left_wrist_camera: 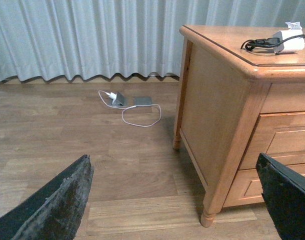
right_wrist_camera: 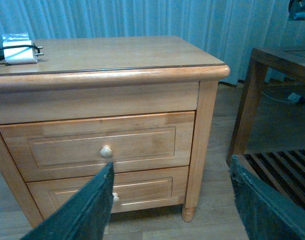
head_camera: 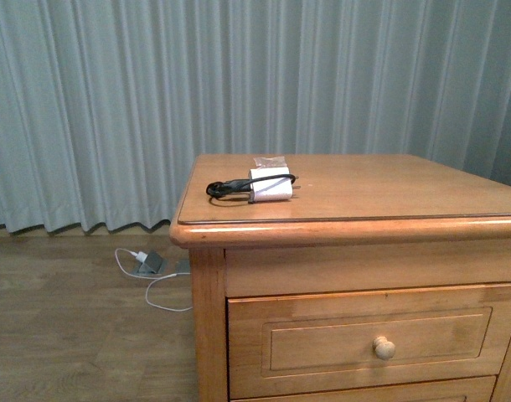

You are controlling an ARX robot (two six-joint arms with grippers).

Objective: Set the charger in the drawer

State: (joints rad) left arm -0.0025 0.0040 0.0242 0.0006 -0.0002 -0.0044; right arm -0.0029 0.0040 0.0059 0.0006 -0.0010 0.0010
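R gripper (right_wrist_camera: 172,165): jaws spread wide, nothing held. Faced the cabinet front, clear of it, touching nothing.
L gripper (left_wrist_camera: 173,162): also wide open, empty. Out to the left of the cabinet, over bare floor.
Drawer (right_wrist_camera: 105,147): upper of two, fully shut. Round knob (right_wrist_camera: 106,151) at mid-front, untouched.
Lower drawer (right_wrist_camera: 137,187): same look, just under the upper one, also shut.
Charger (head_camera: 270,184): on the cabinet top (head_camera: 381,188), left part, set back from the near edge. White block on its side, prongs pointing right, black cable bunched on its left.
Packet (head_camera: 270,161): small clear wrapper just behind the charger, on the far side. Touching or not, couldn't tell.
Floor charger (left_wrist_camera: 123,99): white cable and grey device, far left by the curtain. Not the task item.
Stage: my read is nothing started. Drawer needs opening first, then pick and drop.
Risk 1: knob is small and round, so pads could slip off on the pull, esp. if they close off-centre.
Risk 2: the two fronts look alike, so a low aim would get the wrong knob.
Risk 3: a skewed pull may bind the drawer or drag the whole cabinet.
Risk 4: grabbing the cable only means the block dangles, the bundle loosens, and it may snag on the drawer edge.
Risk 5: the top looks glossy, so a nudge could skate the charger away. The packet may get pinched w/ it.
Risk 6: drawer only part open means the charger lands on the rim and falls to the floor.
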